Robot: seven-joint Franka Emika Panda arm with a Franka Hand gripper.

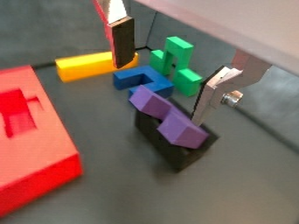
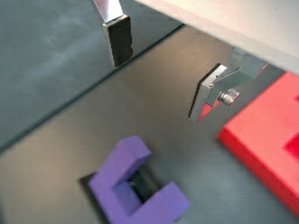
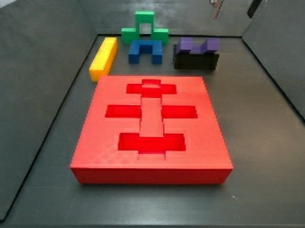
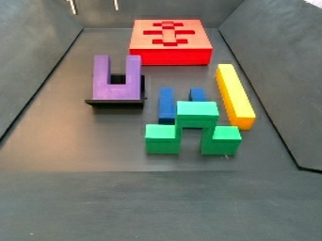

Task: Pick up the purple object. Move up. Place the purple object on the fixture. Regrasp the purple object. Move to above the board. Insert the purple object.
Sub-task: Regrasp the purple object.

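Observation:
The purple object (image 1: 170, 118) is a U-shaped block that rests on the black fixture (image 1: 176, 156). Both side views show it on the fixture (image 3: 197, 61), and one shows the purple object (image 3: 197, 44) beyond the far end of the red board (image 3: 152, 125), on the right. My gripper (image 1: 162, 92) is open and empty, raised above the purple object with its fingers apart from it. In a wrist view the gripper (image 2: 158, 86) hangs over the floor beside the purple object (image 2: 128, 179). In the side views only the fingertips show, at the frame's top (image 3: 234, 7) (image 4: 90, 5).
A yellow bar (image 3: 103, 57), a blue block (image 3: 145, 49) and a green block (image 3: 145, 25) lie together at the far end beyond the board. In a side view they sit right of the fixture (image 4: 113, 102). Dark walls ring the floor.

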